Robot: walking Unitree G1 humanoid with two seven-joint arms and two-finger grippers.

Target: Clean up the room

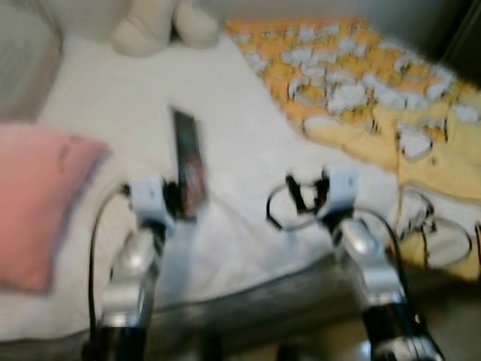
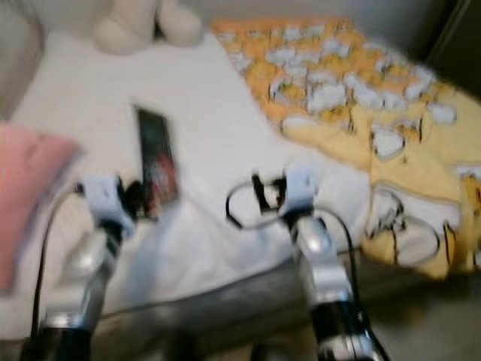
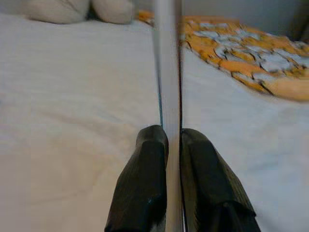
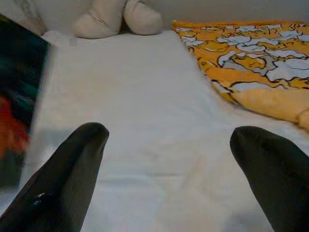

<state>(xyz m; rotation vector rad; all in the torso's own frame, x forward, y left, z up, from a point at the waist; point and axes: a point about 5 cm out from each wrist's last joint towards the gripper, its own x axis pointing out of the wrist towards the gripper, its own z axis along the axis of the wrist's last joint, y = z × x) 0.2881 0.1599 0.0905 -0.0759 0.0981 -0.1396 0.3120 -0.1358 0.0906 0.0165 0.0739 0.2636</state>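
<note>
Left gripper (image 3: 171, 150) clenches thin dark flat book (image 1: 189, 162) above white bed (image 1: 248, 128).
Right gripper (image 4: 166, 159), spread empty, beside it; yellow patterned blanket (image 1: 376, 90) remains untidied.

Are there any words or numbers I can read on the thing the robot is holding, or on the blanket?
None can be read.
Book, pinched in the left gripper: dark cover with red and teal patches, any print too blurred to read.
Yellow blanket: cartoon pattern, no letters I can make out.
Right gripper, open over the white sheet: no label.
</note>
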